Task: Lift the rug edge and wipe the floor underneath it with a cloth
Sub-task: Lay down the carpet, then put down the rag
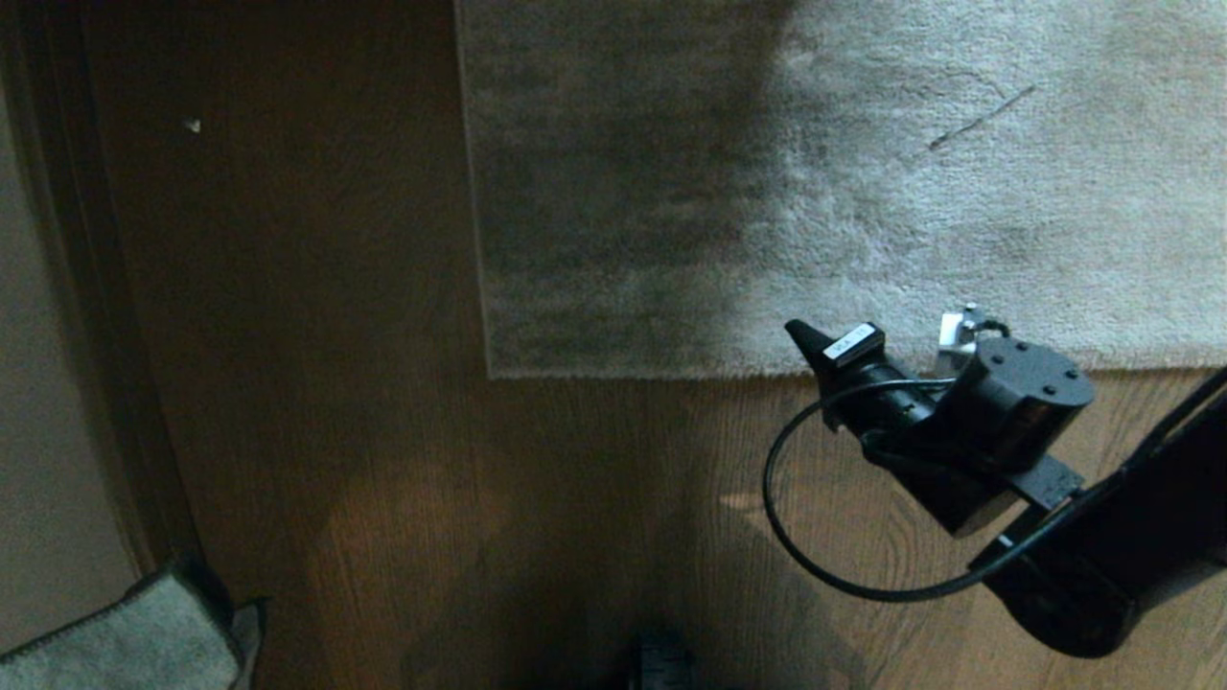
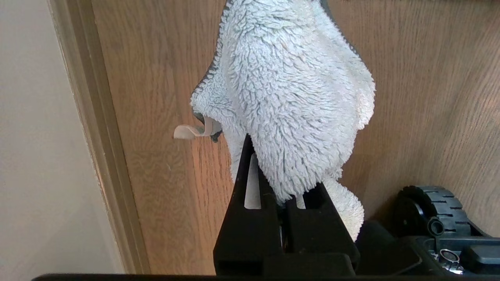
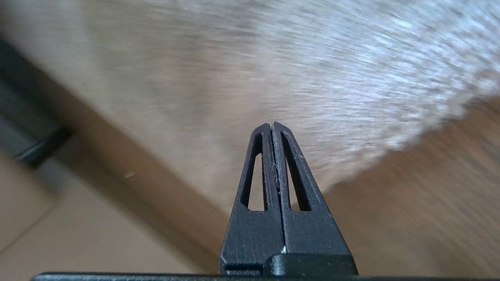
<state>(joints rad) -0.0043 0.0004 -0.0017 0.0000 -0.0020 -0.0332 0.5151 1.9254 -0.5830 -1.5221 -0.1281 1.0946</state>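
Observation:
The grey-beige rug (image 1: 863, 192) lies flat on the brown wood floor (image 1: 335, 431). Its rug edge (image 1: 671, 372) runs across the head view to a square corner (image 1: 491, 374). My right gripper (image 1: 800, 331) hovers at that hem, right of the corner, shut and empty. In the right wrist view the gripper's tips (image 3: 271, 124) point at the rug (image 3: 312, 78) near its hem (image 3: 390, 152). My left gripper (image 2: 283, 191) is held high at the left, shut on the fluffy pale cloth (image 2: 297, 97), which hangs over its fingers. A part of the cloth (image 1: 125, 632) shows in the head view.
A pale wall (image 1: 38, 383) and dark baseboard (image 1: 115, 383) border the floor on the left. A small white scrap (image 1: 193, 125) lies on the floor near them. My base's black wheel (image 2: 429, 210) sits beside the left gripper.

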